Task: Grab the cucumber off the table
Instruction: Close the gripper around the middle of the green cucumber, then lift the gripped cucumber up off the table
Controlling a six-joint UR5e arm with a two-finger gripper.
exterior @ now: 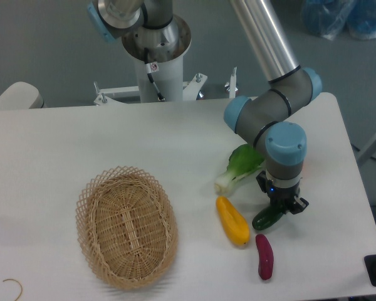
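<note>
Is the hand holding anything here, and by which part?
The hand is closed on the cucumber, gripping its upper right end; its lower left end sticks out below.

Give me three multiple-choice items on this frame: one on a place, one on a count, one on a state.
1. Where does the basket lie relative to the vegetables?
A. To their right
B. To their left
C. Behind them, by the arm's base

2. How many vegetables are on the table?
A. Two
B. Three
C. Four

3. What is the gripper doing?
A. Closed around the cucumber
B. Open above the basket
C. Holding the purple one

Answers:
1. B, since the basket sits in the left half of the view and the vegetables cluster at the right.
2. C: the bok choy, the yellow one, the cucumber and the purple one.
3. A, as the fingers sit at either side of the cucumber's upper end.
</note>
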